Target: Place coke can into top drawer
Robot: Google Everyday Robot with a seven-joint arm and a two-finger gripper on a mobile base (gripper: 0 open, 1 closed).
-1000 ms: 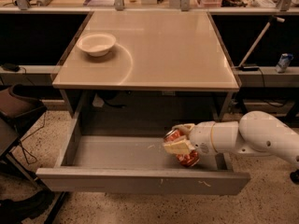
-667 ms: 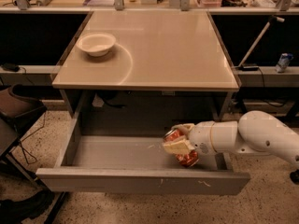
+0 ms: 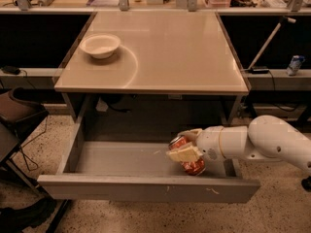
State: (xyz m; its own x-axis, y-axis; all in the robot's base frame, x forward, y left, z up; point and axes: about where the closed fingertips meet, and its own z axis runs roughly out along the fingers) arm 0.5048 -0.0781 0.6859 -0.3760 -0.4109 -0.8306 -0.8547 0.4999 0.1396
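Observation:
The top drawer [image 3: 121,188] is pulled open below the table, its grey front panel facing me. The coke can [image 3: 190,164], orange-red with white markings, lies tilted inside the drawer at the right. My gripper [image 3: 183,147] reaches in from the right on a white arm. Its cream fingers [image 3: 182,154] are open around the can, one over the top and one across its side. The can is low in the drawer; I cannot tell whether it rests on the bottom.
A white bowl [image 3: 100,45] stands on the beige table [image 3: 194,57] at the back left. A dark chair [image 3: 19,115] is at the left. A shelf with a small can [image 3: 294,64] is at the right.

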